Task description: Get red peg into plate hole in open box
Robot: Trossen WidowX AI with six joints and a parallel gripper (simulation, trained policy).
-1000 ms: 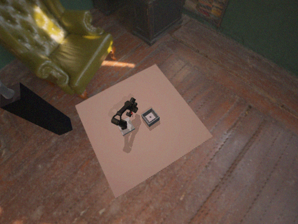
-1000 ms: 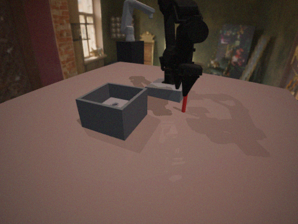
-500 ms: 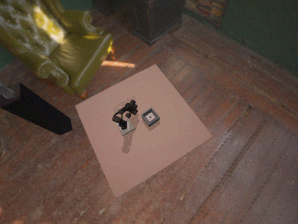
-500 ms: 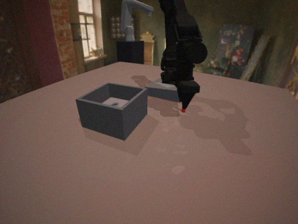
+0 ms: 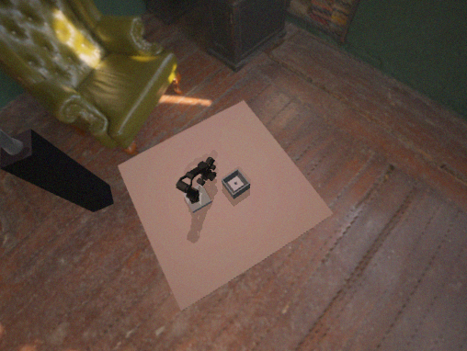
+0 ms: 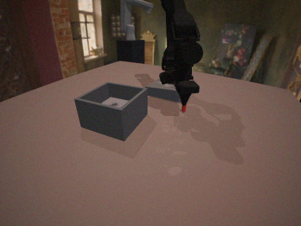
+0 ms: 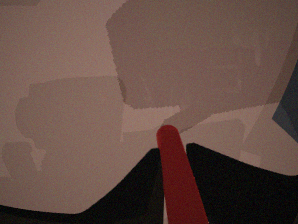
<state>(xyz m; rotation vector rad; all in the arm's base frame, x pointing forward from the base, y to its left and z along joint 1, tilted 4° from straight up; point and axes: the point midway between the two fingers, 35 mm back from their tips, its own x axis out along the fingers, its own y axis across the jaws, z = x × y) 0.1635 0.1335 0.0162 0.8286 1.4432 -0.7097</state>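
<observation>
Open box, one: four upright walls, the near one barring a low sideways path from the gripper; the way in is from above, through the open top, down to the pale plate and its visible hole. Gap, one: a strip of table top between gripper and box. Grey base block, one: low obstacle, close behind the gripper in the exterior view.

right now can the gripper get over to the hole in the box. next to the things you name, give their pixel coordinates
Probably yes: the box (image 5: pixel 235 194) (image 6: pixel 101 119) is open-topped, nothing visible stands between, though the gripper (image 6: pixel 184 104) (image 7: pixel 173 154) must clear its walls.
</observation>
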